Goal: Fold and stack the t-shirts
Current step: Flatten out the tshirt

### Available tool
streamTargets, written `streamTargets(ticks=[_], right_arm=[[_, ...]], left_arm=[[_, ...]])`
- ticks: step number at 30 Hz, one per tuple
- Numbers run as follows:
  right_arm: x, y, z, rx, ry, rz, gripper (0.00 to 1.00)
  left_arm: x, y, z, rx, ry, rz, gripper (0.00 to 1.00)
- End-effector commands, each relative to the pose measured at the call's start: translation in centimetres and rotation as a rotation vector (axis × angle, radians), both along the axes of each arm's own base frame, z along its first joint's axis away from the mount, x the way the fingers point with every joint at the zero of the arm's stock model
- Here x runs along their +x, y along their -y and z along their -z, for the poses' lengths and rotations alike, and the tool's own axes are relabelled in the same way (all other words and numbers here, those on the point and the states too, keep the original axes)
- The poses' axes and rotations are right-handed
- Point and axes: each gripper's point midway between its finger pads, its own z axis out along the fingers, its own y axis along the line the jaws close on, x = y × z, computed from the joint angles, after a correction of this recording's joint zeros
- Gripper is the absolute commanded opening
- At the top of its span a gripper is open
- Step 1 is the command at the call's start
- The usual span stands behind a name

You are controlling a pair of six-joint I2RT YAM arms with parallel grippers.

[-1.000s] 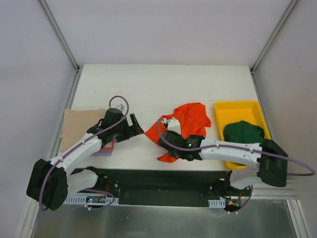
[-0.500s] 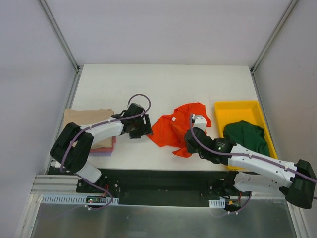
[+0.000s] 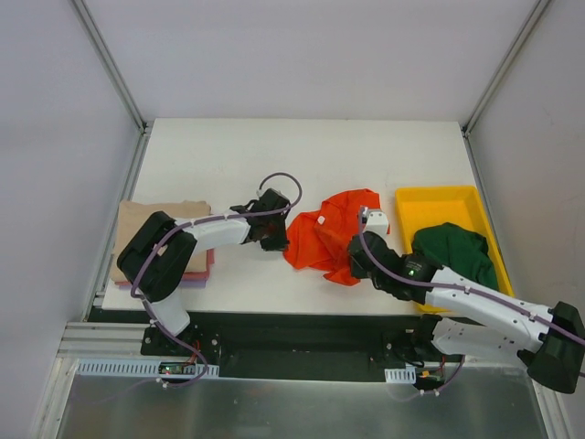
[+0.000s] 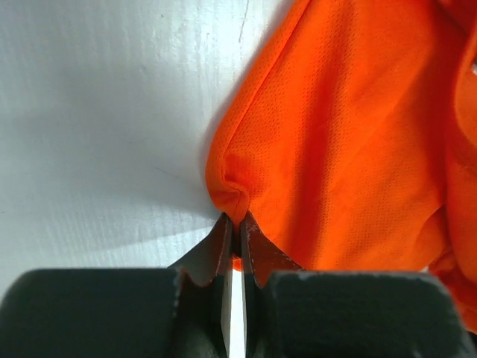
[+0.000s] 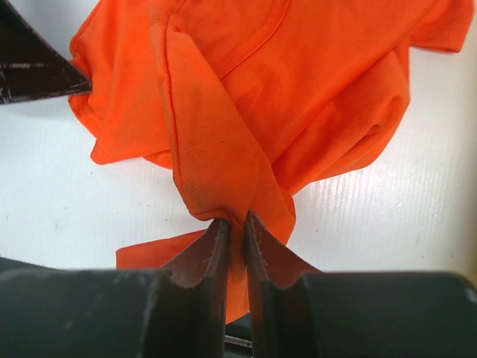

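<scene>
My left gripper (image 4: 233, 220): fingers pressed together on a puckered edge at the left side of the bright orange-red mesh t-shirt (image 3: 331, 236), low over the white table (image 3: 302, 155).
My right gripper (image 5: 232, 224): fingers pinching a bunched fold at the near edge of the same shirt.
Orange-red t-shirt: crumpled near the table's centre, between my two grippers; a curved seam shows in the right wrist view.
Dark green t-shirt (image 3: 450, 249): heaped in the yellow plastic tray (image 3: 439, 194) on the table's right side.
Folded tan t-shirt (image 3: 151, 219): top of a stack at the left edge, partly hidden by my left arm.
Pink t-shirt (image 3: 209, 263): its edge shows beneath the tan one.
Lavender t-shirt (image 3: 194, 282): its edge shows at the bottom of the stack.
</scene>
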Motion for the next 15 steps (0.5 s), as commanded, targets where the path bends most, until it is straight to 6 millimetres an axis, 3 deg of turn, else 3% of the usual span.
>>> streamTargets(ticks=[1,3,8,12,15], right_arm=[[1.7,1.5,-2.2,0.007,0.082,0.042,0.15],[2.8,3.1,-3.9,-0.030,0.130,0.079,0.14],[5.5,8.7,-11.0,-0.122,0.285,0.234,0.14],[6.4,12.7,-18.2,-0.105,0.435,0.350,0.12],[6.0,14.7,-23.0,-0.111,0.527,0.372,0.11]], left_arm=[[1.9,-1.9,-2.7,0.099,0.122,-0.039,0.00],[3.0,-3.8,-5.4,0.172,0.224,-0.071,0.00],[6.0,-10.5,-16.9,0.387,0.535,-0.237,0.00],[6.2,-14.9,-25.6,0.418,0.691,-0.350,0.00],[4.8,-17.9,-32.1,0.397,0.827,-0.437,0.00]])
